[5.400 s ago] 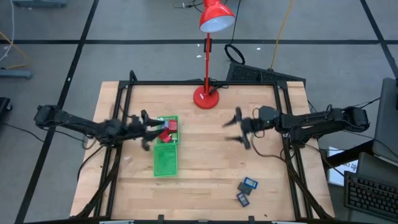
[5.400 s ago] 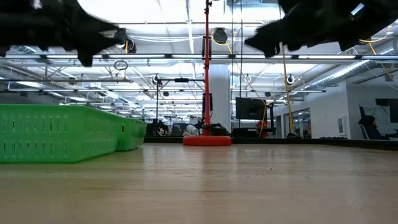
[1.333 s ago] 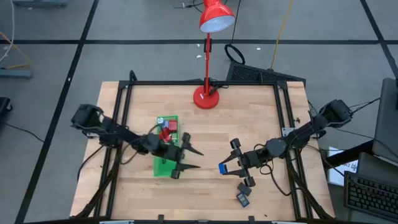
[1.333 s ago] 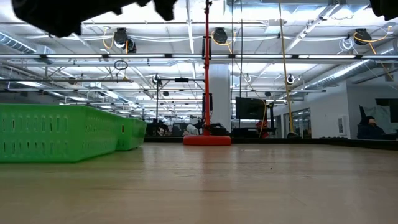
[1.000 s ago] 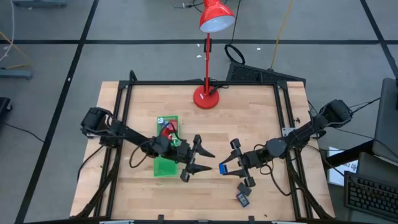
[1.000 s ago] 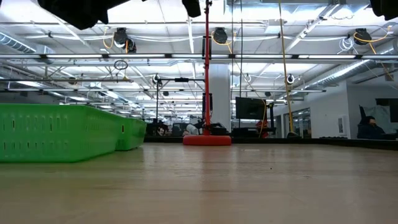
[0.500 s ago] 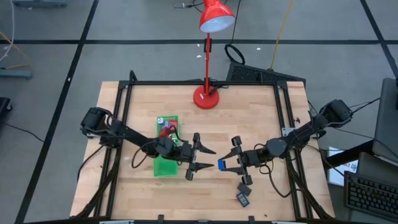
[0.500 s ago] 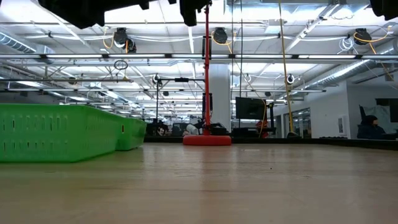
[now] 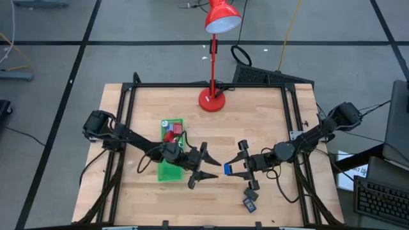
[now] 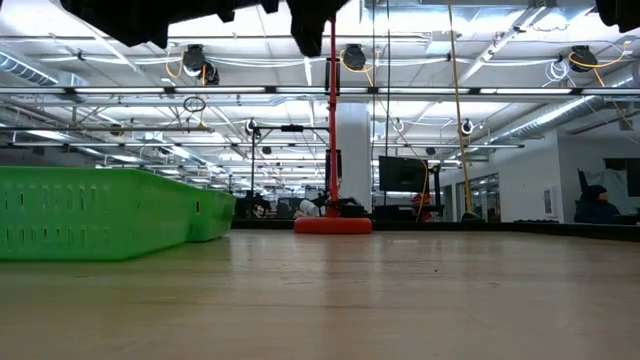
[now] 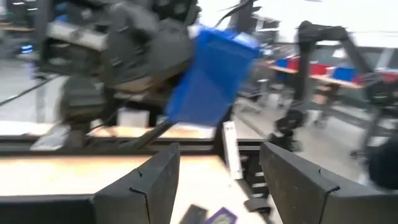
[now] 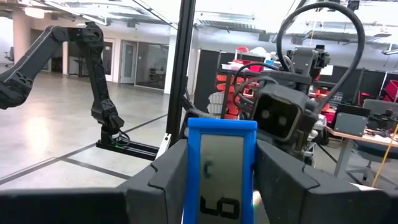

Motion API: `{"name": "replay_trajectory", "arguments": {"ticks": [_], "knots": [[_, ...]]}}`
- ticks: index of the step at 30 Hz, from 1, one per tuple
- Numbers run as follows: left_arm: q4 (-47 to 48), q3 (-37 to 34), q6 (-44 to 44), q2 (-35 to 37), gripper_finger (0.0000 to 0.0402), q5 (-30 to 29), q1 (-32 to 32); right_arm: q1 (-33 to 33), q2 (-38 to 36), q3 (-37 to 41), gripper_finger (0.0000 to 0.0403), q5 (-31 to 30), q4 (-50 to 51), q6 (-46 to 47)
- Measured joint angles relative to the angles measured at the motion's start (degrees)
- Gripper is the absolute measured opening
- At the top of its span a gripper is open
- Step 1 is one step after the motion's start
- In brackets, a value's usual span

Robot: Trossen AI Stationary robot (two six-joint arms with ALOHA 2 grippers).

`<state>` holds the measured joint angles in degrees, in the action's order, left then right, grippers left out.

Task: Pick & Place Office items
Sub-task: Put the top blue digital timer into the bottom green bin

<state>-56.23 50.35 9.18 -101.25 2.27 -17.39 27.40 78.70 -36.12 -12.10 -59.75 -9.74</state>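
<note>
My right gripper [image 9: 233, 169] is shut on a small blue-framed rectangle with a grey face [image 12: 221, 168], held above the table's middle. It shows as a blue spot in the high view [image 9: 227, 170]. My left gripper [image 9: 204, 172] is open and empty just left of it, its fingers [image 11: 155, 180] pointing at the blue piece [image 11: 211, 74] without touching. The green tray [image 9: 169, 167] lies behind the left gripper, with red pieces [image 9: 171, 134] in its far compartment. A dark rectangle [image 9: 249, 204] lies flat on the table near the front right. My right gripper pinches the blue-framed rectangle by its two long edges [image 12: 189, 177] between its two fingers. The fingers come roughly level from the table's right. The piece sticks out past the fingertips toward the left gripper and is lifted clear of the table.
The red desk lamp's base [image 9: 211, 99] stands at the table's far middle, its shade [image 9: 222, 18] over the far edge. A black frame [image 9: 192, 85] runs around the tabletop. In the low view the tray [image 10: 90, 215] is at the left and the lamp base [image 10: 333, 226] is far off.
My left gripper, still open, has edged a little toward the blue piece and the table's near edge. My right gripper has closed on the piece and moved up and toward the near edge.
</note>
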Motion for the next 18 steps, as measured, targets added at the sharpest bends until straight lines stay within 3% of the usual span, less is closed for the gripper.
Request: {"name": "replay_trajectory", "arguments": {"ticks": [7,13,18], "knots": [[3.70,0.00,-4.30,0.01,0.0278,-16.63,-1.91,-0.06,0.00,0.00,0.0148,-0.02,-0.02,-0.03],[1.68,0.57,-8.25,0.04,0.0331,-17.03,-2.23,-0.48,0.00,0.00,0.0152,-0.09,0.00,0.02],[3.68,3.93,-8.81,-0.44,0.0339,-16.76,-2.94,-0.46,0.00,0.00,0.0148,-0.06,0.02,0.02]]}}
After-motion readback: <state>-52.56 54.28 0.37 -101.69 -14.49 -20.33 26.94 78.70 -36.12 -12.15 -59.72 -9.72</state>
